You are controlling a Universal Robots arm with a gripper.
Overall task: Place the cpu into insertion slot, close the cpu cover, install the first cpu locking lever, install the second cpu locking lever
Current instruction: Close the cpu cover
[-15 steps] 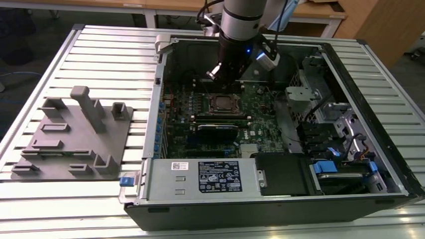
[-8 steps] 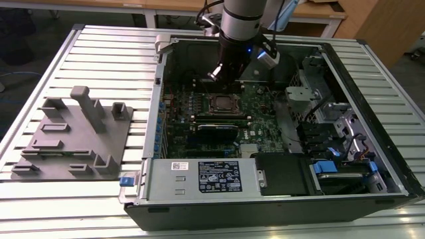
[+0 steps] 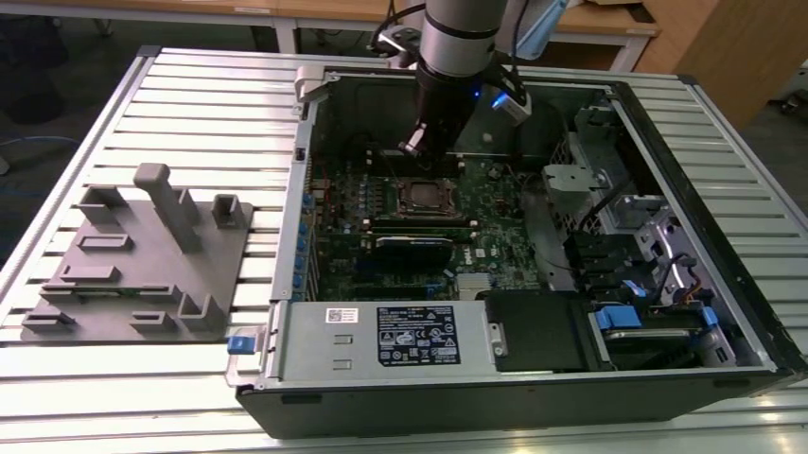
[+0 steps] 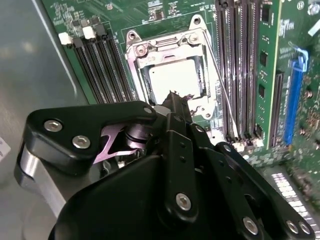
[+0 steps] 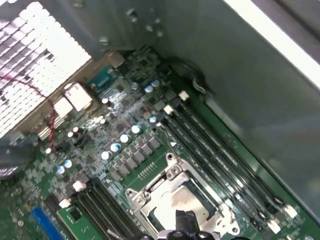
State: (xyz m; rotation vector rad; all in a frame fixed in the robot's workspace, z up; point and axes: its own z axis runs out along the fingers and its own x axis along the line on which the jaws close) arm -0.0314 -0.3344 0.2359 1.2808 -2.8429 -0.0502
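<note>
The cpu (image 4: pixel 172 80) lies flat in the insertion slot (image 3: pixel 427 197) on the green board, its dull silver top showing through the cut-out of the cpu cover (image 4: pixel 150 55), which lies down over it. A thin wire locking lever (image 4: pixel 220 90) runs along one side of the socket. My gripper (image 4: pixel 179 98) hangs just above the socket's edge, fingertips together and holding nothing. In the exterior view the gripper (image 3: pixel 414 147) reaches down into the open case just behind the socket. In the first wrist view the gripper (image 5: pixel 184 220) hovers over the cpu (image 5: pixel 175 197).
Long black memory slots (image 4: pixel 240 70) flank the socket on both sides, and a blue card slot (image 4: pixel 295 100) lies beyond. The case wall (image 5: pixel 240 75) rises close by. A grey fixture (image 3: pixel 139 255) stands on the slatted table at the exterior view's left.
</note>
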